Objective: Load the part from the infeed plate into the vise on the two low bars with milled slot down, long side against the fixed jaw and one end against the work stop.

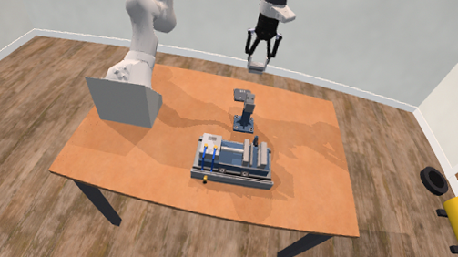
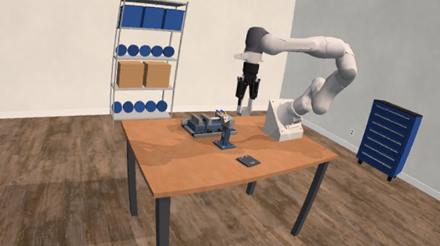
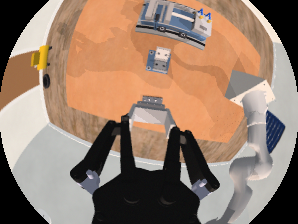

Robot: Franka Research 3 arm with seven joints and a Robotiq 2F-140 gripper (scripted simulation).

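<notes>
The light grey part is between the fingertips of my gripper, which is shut on it. Both are high in the air, behind the V-block in the top view. Which way the slot faces is too small to tell. The dark infeed plate bears no block. The vise stands open; its fixed jaw is at the right in the top view, the rod-side jaw left of it. The dark work stop shows at their rear ends.
The grey V-block stands on a blue post between the infeed plate and the vise. The air cylinder with blue hoses is at the vise's left end in the top view. The arm's slanted base stands farther left there.
</notes>
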